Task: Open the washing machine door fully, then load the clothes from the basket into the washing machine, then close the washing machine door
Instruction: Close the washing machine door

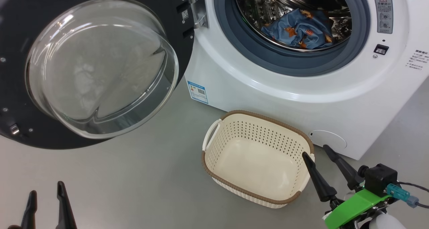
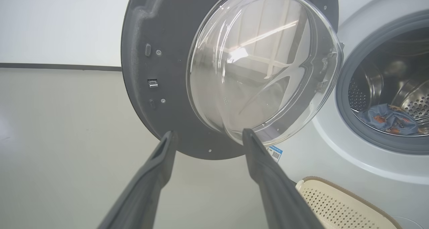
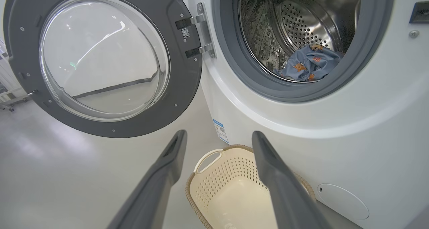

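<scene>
A: Why is the basket (image 1: 261, 116) bare?
B: The clothes (image 1: 301, 28) lie in the washing machine (image 1: 268, 95) drum. The washing machine door (image 1: 100, 68) hangs wide open, probably awaiting closing.
A: Grippers?
B: Left gripper (image 1: 47, 188) and right gripper (image 1: 315, 150) are spread wide, holding nothing.

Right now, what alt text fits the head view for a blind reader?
A white front-loading washing machine stands with its round black-rimmed glass door swung wide open, crumpled blue printed clothes lying in its steel drum. An empty cream perforated plastic basket sits on the grey floor before it.
</scene>
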You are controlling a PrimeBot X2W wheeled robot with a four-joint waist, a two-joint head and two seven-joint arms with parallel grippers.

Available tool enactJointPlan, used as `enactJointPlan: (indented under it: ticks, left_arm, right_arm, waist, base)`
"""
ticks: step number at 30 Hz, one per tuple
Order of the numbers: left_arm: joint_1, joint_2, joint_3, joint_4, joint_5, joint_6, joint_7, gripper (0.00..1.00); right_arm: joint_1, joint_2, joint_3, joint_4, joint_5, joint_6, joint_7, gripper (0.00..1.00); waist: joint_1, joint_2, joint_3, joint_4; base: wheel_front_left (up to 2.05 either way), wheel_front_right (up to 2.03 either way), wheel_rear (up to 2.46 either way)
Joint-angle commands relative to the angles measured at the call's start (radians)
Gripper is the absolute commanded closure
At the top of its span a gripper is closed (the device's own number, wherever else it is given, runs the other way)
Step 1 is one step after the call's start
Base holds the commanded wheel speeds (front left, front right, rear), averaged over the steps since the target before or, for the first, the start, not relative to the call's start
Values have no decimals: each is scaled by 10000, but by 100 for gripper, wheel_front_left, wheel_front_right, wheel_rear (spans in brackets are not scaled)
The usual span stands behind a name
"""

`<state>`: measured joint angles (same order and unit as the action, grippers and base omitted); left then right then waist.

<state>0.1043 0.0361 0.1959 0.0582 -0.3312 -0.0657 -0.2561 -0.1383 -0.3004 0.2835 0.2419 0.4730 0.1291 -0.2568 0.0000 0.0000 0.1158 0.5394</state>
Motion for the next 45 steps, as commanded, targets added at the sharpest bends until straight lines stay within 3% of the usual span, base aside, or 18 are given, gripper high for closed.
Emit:
enactJointPlan:
  ticks: [1,11,12,14,15,20,23,26,27,28,29,30,38,42,45]
  left_arm:
    - [-125,142,273,-337,-44,75,-57,0]
    - [-257,141,241,-525,-604,220,-57,0]
    - [-354,141,301,-552,-753,199,-57,43]
    - [-619,141,502,-728,-777,69,-57,88]
    - [-790,141,668,-835,-827,-7,-57,100]
    - [-2020,278,2065,-1363,-866,-457,-57,100]
    - [-3061,888,2874,-1385,-1294,-592,-57,100]
    - [-4280,1695,3467,-943,-2519,-638,-57,100]
    - [-4280,1695,3467,-943,-2519,-638,-57,100]
    - [-4628,2042,3534,-750,-3016,-642,-57,100]
    - [-5219,2744,3589,-239,-4001,-645,-57,100]
    - [-5219,2744,3589,-239,-4001,-645,-57,100]
    - [-7092,5371,3420,2975,-6558,-648,-53,100]
    - [-7906,6334,3228,4343,-7954,-648,480,100]
    - [-8288,6908,3085,5146,-8998,-649,1568,100]
  right_arm:
    - [-332,-157,223,-199,83,16,-49,0]
    - [-436,-230,300,-178,131,16,-49,0]
    - [-421,-227,279,-181,128,16,-49,0]
    - [-356,-199,210,-200,116,16,-49,0]
    - [-306,-177,159,-212,110,16,-49,0]
    - [-116,-76,22,-262,59,16,-49,0]
    - [-85,-44,-94,-296,48,16,-49,0]
    - [-114,-42,-150,-327,25,16,-49,0]
    - [-114,-42,-150,-327,25,16,-49,0]
    - [-136,-45,-152,-333,17,16,-49,0]
    - [-176,-36,-178,-343,7,16,-49,0]
    - [-176,-36,-178,-343,7,16,-49,0]
    - [-386,-99,-152,-405,-46,16,-49,0]
    - [-510,-137,-93,-400,-57,16,-49,0]
    - [-570,-169,-71,-390,-61,16,-49,0]
  waist:
    - [0,0,15,4]
    - [0,0,191,30]
    - [0,0,212,29]
    - [0,0,243,23]
    - [0,0,259,20]
    - [0,0,372,-212]
    - [0,0,487,-419]
    - [0,0,648,-637]
    - [0,0,648,-637]
    - [0,0,698,-710]
    - [0,0,777,-846]
    - [0,0,777,-846]
    - [0,0,1155,-1272]
    - [0,0,1337,-1414]
    - [0,0,1439,-1445]
  base:
    - [0,0,0]
    - [0,0,0]
    - [0,0,0]
    - [0,0,0]
    - [0,0,0]
    - [0,0,0]
    - [0,0,0]
    - [0,0,0]
    - [0,0,0]
    - [0,0,0]
    - [0,0,0]
    - [0,0,0]
    - [0,0,0]
    - [0,0,0]
    - [0,0,0]
